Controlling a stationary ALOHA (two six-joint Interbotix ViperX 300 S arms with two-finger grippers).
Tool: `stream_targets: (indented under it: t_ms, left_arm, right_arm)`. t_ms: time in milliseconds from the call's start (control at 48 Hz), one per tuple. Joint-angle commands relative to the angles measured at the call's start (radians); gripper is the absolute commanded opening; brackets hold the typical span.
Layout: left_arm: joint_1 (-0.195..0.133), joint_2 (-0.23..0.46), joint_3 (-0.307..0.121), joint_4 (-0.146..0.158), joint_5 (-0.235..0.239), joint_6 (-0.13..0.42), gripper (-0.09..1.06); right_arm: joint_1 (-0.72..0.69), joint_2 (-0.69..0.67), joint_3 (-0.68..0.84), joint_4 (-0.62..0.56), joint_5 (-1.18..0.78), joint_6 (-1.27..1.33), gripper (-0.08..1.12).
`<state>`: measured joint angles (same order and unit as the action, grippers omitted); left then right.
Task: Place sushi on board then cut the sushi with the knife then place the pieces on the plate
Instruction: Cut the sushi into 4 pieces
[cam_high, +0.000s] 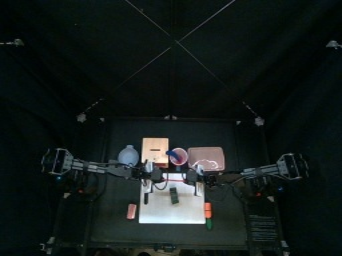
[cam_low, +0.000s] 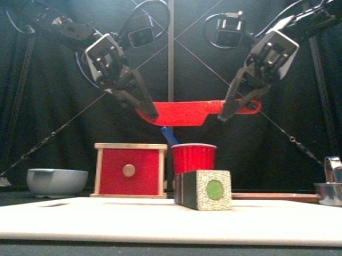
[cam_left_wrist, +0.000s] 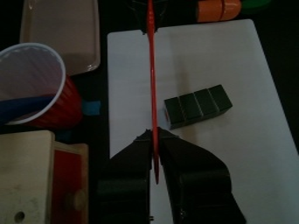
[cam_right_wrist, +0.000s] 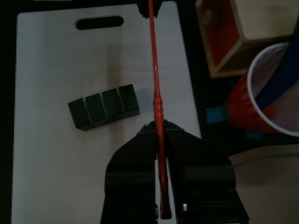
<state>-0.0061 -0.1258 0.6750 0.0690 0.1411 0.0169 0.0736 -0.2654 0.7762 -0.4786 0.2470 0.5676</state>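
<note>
The sushi roll (cam_low: 205, 189), a row of dark green blocks not yet cut apart, lies on the white board (cam_low: 80, 220) at the front of the bench (cam_high: 120, 228). Above it the red knife (cam_low: 187, 112) hangs level in the air, clear of the roll. The left fingers (cam_low: 144, 108) are closed on one end of the knife and the right fingers (cam_low: 238, 105) are closed on the other, with both arms slanting down toward the middle. Behind the board stands the red cup (cam_low: 194, 158) with the blue knife (cam_low: 168, 133) leaning in it. The wooden box (cam_low: 130, 170) with its red drawer front is just left of the cup, and the blue-grey bowl (cam_low: 56, 181) is further left. The pink tray (cam_high: 205, 157) lies flat to the right of the cup.
</note>
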Motion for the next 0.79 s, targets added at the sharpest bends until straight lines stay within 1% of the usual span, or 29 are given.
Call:
stream_targets:
  t_ms: [21, 188, 229, 333, 500, 667, 792]
  left_arm:
    - [-0.035, 0.017, -0.012, -0.012, -0.006, -0.005, 0.44]
    - [-0.084, 0.067, -0.018, -0.044, -0.009, -0.006, 0.44]
    - [-0.094, 0.081, -0.021, -0.06, -0.009, -0.006, 0.44]
    - [-0.107, 0.101, -0.026, -0.097, -0.012, -0.006, 0.44]
    - [-0.12, 0.123, -0.028, -0.152, -0.026, -0.006, 0.44]
    - [-0.135, 0.14, -0.029, -0.181, -0.049, -0.006, 0.44]
    - [-0.141, 0.155, -0.032, -0.184, -0.063, -0.005, 0.44]
  right_arm:
    - [0.006, 0.003, -0.017, 0.032, -0.006, 0.002, 0.36]
    - [0.015, 0.011, -0.009, 0.075, -0.006, 0.0, 0.36]
    - [0.017, 0.011, -0.008, 0.08, -0.005, 0.002, 0.36]
    - [0.017, 0.012, -0.003, 0.095, -0.003, 0.002, 0.36]
    - [0.015, 0.025, 0.009, 0.107, -0.003, 0.002, 0.36]
    - [0.009, 0.049, 0.018, 0.112, -0.003, 0.002, 0.36]
    - [0.003, 0.067, 0.02, 0.115, -0.003, 0.002, 0.36]
